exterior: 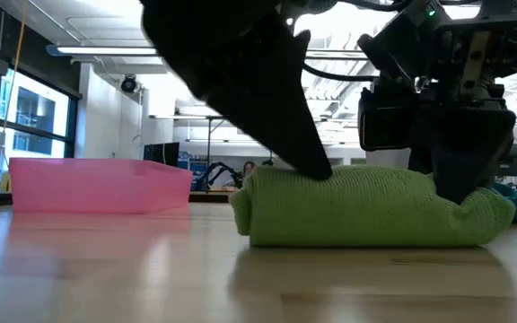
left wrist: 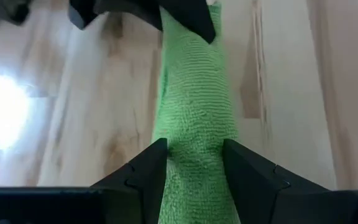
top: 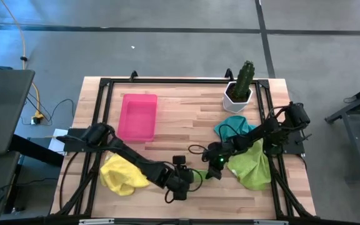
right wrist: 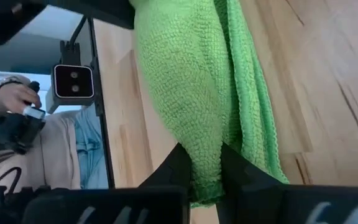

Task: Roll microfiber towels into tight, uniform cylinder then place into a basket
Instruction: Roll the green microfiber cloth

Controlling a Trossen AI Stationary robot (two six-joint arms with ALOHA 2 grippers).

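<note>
Rolled lime-green microfiber towel [exterior: 366, 206] lying on wooden bench [top: 186, 119] near front edge, apart from shallow pink plastic basket [top: 137, 116]. Left end effector [left wrist: 194, 165] part open just above one end of roll; right end effector [right wrist: 202, 163] pinched tight on opposite end.
</note>
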